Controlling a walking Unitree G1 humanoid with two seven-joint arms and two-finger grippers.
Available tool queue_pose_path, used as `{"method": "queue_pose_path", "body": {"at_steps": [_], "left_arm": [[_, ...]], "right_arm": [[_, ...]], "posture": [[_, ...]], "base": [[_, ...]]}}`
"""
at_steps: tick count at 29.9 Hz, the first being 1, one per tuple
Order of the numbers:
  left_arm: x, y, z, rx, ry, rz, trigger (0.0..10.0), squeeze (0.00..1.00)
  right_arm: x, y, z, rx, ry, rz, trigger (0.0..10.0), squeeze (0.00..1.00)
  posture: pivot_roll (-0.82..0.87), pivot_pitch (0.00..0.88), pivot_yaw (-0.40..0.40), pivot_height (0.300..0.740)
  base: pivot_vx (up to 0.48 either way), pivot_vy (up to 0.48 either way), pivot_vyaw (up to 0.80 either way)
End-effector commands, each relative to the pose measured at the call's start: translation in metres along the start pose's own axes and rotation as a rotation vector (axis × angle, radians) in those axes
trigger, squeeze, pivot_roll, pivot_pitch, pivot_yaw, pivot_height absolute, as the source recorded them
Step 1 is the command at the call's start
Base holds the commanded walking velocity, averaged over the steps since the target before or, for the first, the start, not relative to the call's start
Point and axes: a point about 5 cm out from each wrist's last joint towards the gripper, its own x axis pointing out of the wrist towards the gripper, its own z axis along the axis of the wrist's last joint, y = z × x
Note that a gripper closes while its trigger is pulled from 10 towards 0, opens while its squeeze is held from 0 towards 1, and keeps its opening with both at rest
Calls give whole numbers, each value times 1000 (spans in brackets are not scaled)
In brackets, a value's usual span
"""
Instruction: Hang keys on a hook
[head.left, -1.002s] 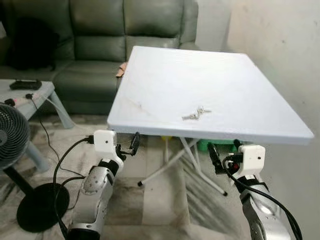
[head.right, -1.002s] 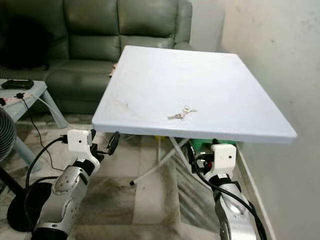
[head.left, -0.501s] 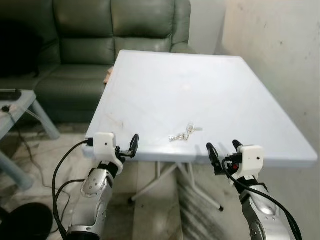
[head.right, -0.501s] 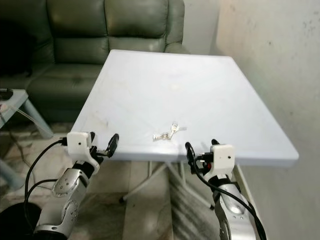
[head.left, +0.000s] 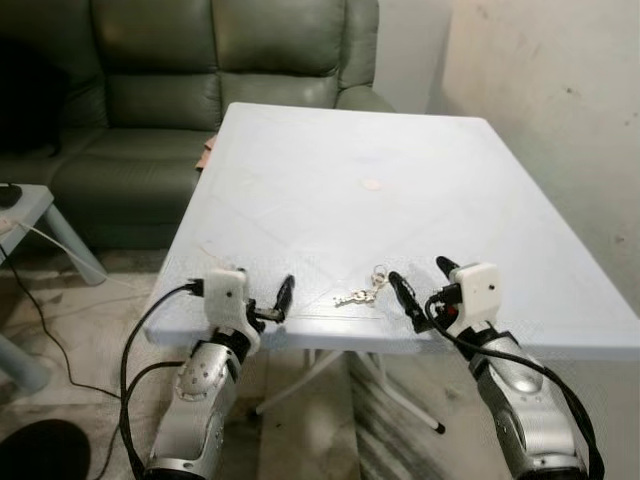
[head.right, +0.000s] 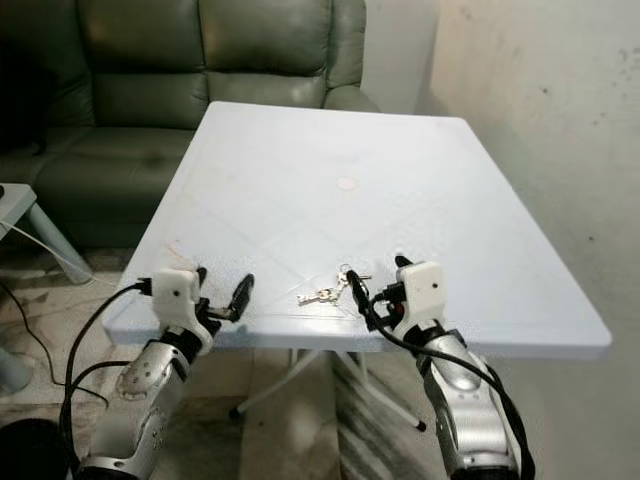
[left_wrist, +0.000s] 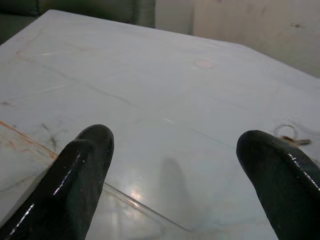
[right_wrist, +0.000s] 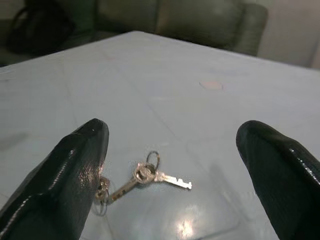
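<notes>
A small bunch of silver keys (head.left: 362, 291) on a ring lies flat on the white table (head.left: 330, 150), near its front edge. My right gripper (head.left: 425, 288) is open just to the right of the keys, low over the tabletop, one fingertip almost beside the ring. In the right wrist view the keys (right_wrist: 145, 177) lie between and slightly ahead of the two black fingers (right_wrist: 65, 180), untouched. My left gripper (head.left: 268, 305) is open at the table's front edge, left of the keys, holding nothing. In the left wrist view the key ring (left_wrist: 289, 134) is far to one side.
A dark green sofa (head.left: 150, 60) stands behind the table. A small pale side table (head.left: 20, 205) with a cable (head.left: 50, 335) is at the left. A bare wall (head.left: 560, 100) runs close along the table's right side. A faint round mark (head.left: 372, 184) is mid-table.
The camera has come closer to the table. The right gripper has risen slightly; the left has kept its height. The right gripper now sits beside the keys, which lie where they were.
</notes>
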Motion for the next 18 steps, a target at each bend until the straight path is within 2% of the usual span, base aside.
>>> {"method": "queue_pose_path", "body": {"at_steps": [1,5,11,18], "left_arm": [[-2,-3,1,20,-5,-27,10000,0],[-5,-10,-2,34,3,-62,10000,0],[-12,-24,-4,41,10,-140,10000,0],[-18,-27,-2,56,-1,-150,10000,0]], "right_arm": [[5,-4,3,-15,-2,34,10000,0],[13,-9,8,-48,4,98,10000,0],[26,-7,11,-84,38,251,10000,0],[35,-7,6,-96,82,328,10000,0]], "posture": [[-15,3,-46,740],[-8,7,-55,740],[-1,27,-70,740],[21,54,-89,740]], "base": [[0,0,0],[0,0,0],[0,0,0],[0,0,0]]}}
